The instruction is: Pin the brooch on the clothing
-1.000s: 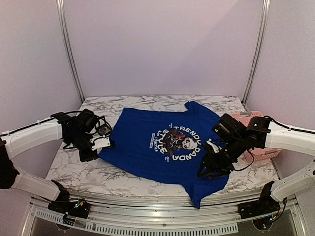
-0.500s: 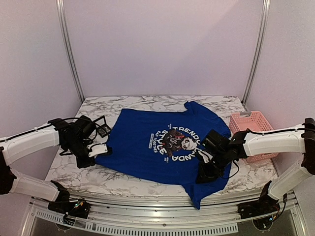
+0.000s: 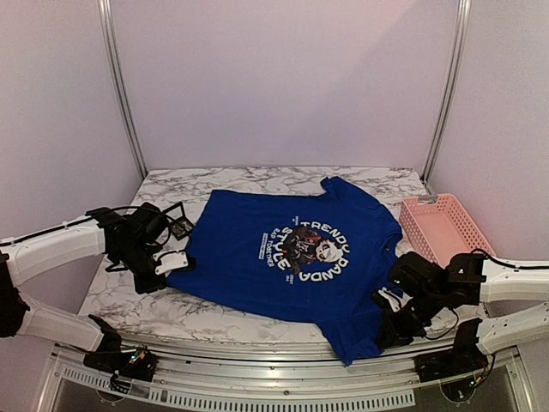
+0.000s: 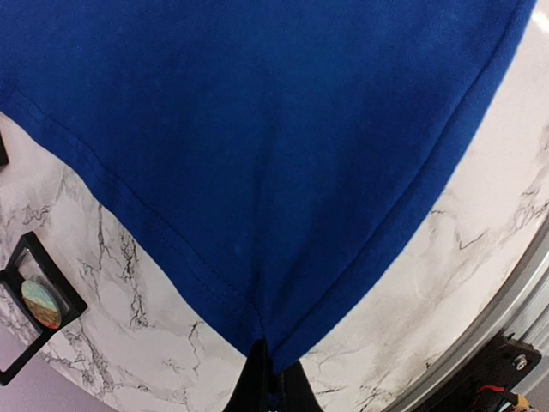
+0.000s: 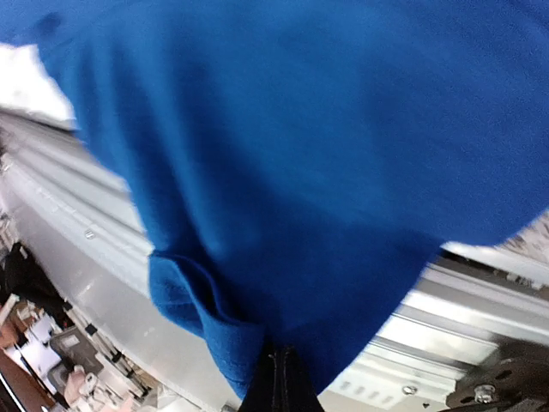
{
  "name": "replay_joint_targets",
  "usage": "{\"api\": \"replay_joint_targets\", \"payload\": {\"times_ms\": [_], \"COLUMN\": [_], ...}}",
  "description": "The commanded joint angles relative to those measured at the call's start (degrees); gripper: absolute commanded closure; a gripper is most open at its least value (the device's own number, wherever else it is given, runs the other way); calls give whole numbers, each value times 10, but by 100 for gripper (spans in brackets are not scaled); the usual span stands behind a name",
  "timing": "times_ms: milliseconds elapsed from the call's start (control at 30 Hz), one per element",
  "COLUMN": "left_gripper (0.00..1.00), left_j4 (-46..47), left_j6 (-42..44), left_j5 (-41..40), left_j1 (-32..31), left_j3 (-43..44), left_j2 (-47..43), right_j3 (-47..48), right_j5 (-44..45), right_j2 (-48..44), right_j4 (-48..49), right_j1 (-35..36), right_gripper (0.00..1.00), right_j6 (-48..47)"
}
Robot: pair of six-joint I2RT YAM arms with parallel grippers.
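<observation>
The royal-blue panda-print T-shirt [image 3: 240, 249] lies spread on the white marble table [image 3: 129, 299]. The left gripper [image 4: 270, 371] is closed on its left-hand corner. The right gripper [image 5: 276, 365] is closed on its near sleeve, past the table's edge.

Setup's a white marble-look bench [image 3: 129, 300] with grey veining, boxed in by plain pale walls with a faint lilac tint: a back wall [image 3: 283, 86] along the far edge, and side walls by the left edge [image 3: 51, 112] and the right edge [image 3: 506, 103]. Two silver metal posts rise from the far corners, a left post [image 3: 121, 86] and a right post [image 3: 447, 86]. An aluminium rail [image 3: 257, 388] with a slotted strip runs along the near edge. The light is soft and even, with a bit of glare on that rail. In the right wrist view there's some blurry clutter [image 5: 34, 343] below the near edge, no idea what.
</observation>
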Motion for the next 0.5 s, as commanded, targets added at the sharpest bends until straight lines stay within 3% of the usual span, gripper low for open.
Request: {"api": "replay_joint_targets", "payload": {"times_ms": [0, 133, 233, 300, 400, 467], "left_gripper": [98, 98, 98, 98, 98, 98], "left_j4": [-6, -9, -14, -16, -26, -34], "left_j6": [0, -2, -4, -3, -3, -6], "left_j5": [-5, 6, 8, 8, 15, 28], "left_j1": [-5, -5, -5, -5, -5, -5], "left_j3": [7, 6, 3, -2, -7, -11], "left_j2": [-2, -3, -7, -12, -19, -25], "right_j3": [-37, -3, 24, 60, 167, 239], "right_j5": [32, 53, 62, 72, 128, 188], "right_j2": [-32, -82, -76, -55, -13, 12], "right_j4": [-139, -182, -208, -206, -180, -151], "right_j1": [3, 2, 2, 3, 5, 0], "right_gripper": [99, 98, 92, 82, 58, 57], "right_j6": [123, 159, 172, 168, 132, 94]}}
